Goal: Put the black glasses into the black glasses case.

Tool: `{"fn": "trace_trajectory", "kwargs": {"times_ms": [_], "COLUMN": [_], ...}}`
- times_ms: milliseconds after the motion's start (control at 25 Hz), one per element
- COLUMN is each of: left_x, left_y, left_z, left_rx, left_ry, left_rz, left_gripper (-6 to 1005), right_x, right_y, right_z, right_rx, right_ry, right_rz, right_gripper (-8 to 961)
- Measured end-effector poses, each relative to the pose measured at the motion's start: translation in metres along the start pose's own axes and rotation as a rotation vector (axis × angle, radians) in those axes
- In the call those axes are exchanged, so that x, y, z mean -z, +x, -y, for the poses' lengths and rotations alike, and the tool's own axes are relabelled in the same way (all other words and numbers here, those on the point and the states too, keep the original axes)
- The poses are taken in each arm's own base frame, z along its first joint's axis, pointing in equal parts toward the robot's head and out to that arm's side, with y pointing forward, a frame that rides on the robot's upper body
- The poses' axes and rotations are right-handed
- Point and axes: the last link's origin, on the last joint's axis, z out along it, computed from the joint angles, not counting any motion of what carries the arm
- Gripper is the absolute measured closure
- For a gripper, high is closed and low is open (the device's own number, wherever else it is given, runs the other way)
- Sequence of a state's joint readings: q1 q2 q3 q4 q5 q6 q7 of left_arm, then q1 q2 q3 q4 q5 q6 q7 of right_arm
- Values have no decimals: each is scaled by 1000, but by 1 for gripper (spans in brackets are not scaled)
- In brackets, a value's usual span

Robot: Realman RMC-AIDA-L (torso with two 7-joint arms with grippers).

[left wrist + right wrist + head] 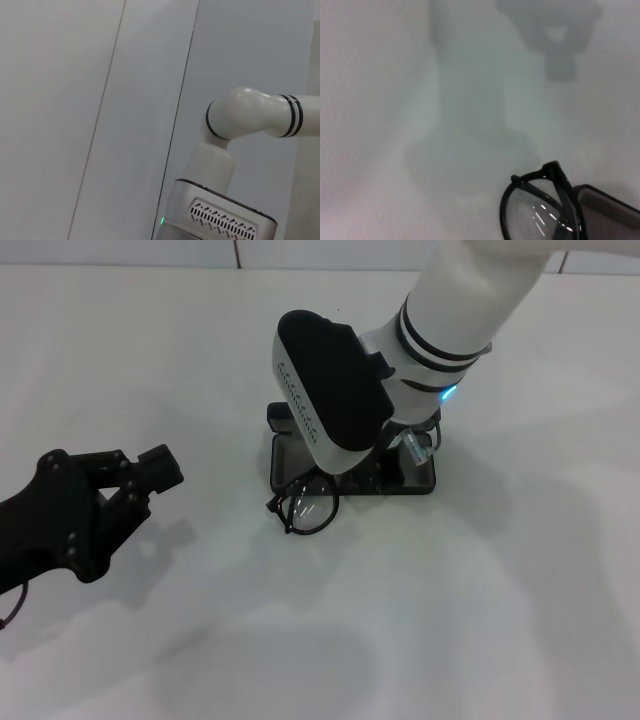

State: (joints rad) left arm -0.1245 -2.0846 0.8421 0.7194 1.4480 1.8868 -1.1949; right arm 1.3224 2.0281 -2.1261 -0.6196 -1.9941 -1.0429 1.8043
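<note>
One lens of the black glasses [308,505] hangs out over the near left edge of the black glasses case [420,480], with the rest of the frame hidden under the right arm's wrist. The case lies open on the white bench [500,590], and the right wrist view shows the same thing: a round lens [540,210] sitting just beside the case's rounded corner [610,210], partly over the bench.

My worry is that the glasses are only half in. If they are let go like this, they could tip off the rim onto the bench, or stay straddling the edge so the lid cannot close on them. A sideways push to correct it could slide the light case along the smooth bench instead of seating the frame. Pressing down risks bending the thin temples against the rim.

The right arm reaches down steeply from the far right, its bulky wrist directly over the case and covering most of it. The right gripper [415,452] is buried beneath that wrist; I cannot tell whether it is holding the frame or has released it. The left gripper [140,478] sits idle, well apart at the left, low over the bench, its fingers set narrow and holding nothing.
</note>
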Motion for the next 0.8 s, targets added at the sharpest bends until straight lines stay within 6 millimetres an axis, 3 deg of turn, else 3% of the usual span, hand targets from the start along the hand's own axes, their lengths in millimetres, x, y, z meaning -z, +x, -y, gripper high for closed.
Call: {"fn": "trace_trajectory", "kwargs": {"times_ms": [440, 680, 800], "left_x": [1, 2, 3], "left_y": [0, 1, 2], "left_z": [-1, -2, -3], "left_rx": [2, 0, -1], "left_ry": [-1, -11, -16], "left_rz": [-1, -5, -9], "left_gripper": [921, 920, 920], "right_x": [3, 12, 13], "right_y": [-9, -10, -11], "right_z": [-5, -1, 1], "right_rx": [1, -12, 7], "right_ry": [-4, -5, 3], "right_rz": [-6, -16, -13], "right_gripper": [953, 952, 902]}}
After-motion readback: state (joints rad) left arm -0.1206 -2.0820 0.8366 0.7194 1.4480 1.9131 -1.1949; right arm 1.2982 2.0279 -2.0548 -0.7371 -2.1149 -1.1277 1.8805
